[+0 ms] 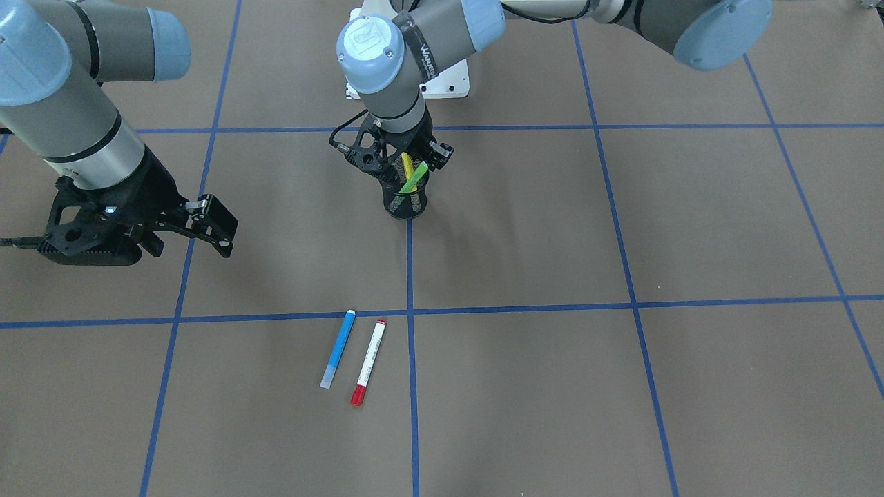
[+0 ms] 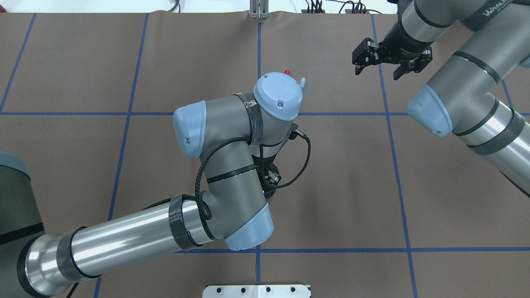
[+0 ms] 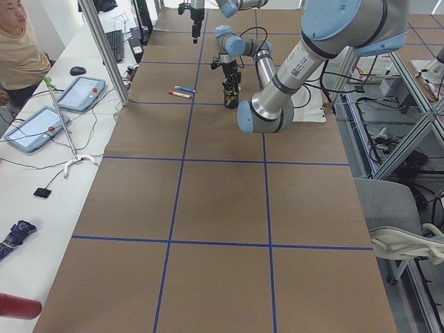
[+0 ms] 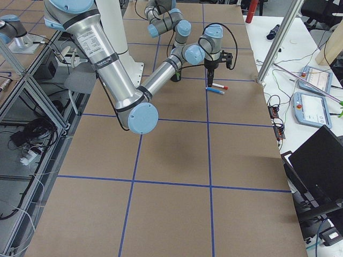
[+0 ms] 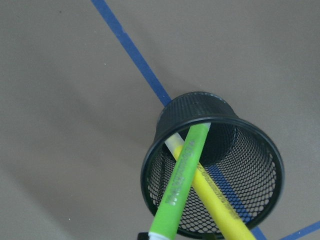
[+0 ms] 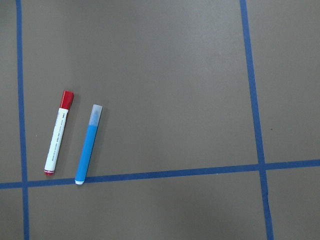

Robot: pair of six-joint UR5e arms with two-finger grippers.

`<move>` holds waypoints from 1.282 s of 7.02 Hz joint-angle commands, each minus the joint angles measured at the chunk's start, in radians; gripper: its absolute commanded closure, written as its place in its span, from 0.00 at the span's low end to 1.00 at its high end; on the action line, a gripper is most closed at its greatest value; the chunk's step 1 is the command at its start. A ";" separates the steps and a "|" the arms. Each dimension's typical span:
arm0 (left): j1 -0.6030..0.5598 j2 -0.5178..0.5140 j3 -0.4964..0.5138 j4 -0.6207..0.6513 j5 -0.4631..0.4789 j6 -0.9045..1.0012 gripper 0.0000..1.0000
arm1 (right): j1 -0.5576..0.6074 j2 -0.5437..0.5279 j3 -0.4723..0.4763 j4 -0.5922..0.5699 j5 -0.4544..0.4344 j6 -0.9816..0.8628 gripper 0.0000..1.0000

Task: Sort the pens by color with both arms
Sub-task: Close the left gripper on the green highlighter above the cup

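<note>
A black wire-mesh cup (image 1: 406, 203) stands on a blue tape line at the table's middle. A light green pen (image 5: 182, 187) and a yellow pen (image 5: 220, 210) lean crossed inside it. My left gripper (image 1: 407, 174) hangs straight over the cup, open, its fingers on either side of the green pen's top. A blue pen (image 1: 338, 348) and a white pen with red ends (image 1: 368, 361) lie side by side on the brown paper, well away from the cup. My right gripper (image 1: 222, 231) hovers open and empty, off to the side of those two pens, which show below it in its wrist view.
Blue tape lines (image 1: 628, 304) divide the brown table cover into squares. The white base mount (image 1: 449, 79) sits behind the cup. A person (image 3: 21, 41) sits at a side desk with tablets (image 3: 82, 92) beyond the table's long edge.
</note>
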 commanded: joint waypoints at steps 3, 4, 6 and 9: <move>0.000 -0.002 0.010 -0.016 0.028 -0.003 0.67 | 0.000 0.000 0.000 0.000 0.000 0.000 0.01; 0.000 -0.002 0.008 -0.016 0.028 -0.003 0.79 | 0.000 0.000 0.000 0.000 0.000 0.000 0.01; 0.000 -0.005 -0.004 -0.016 0.025 -0.005 1.00 | 0.000 0.000 0.000 0.000 0.000 0.002 0.01; 0.000 0.003 -0.091 -0.005 0.023 -0.003 1.00 | 0.000 0.002 0.001 0.002 0.000 0.002 0.01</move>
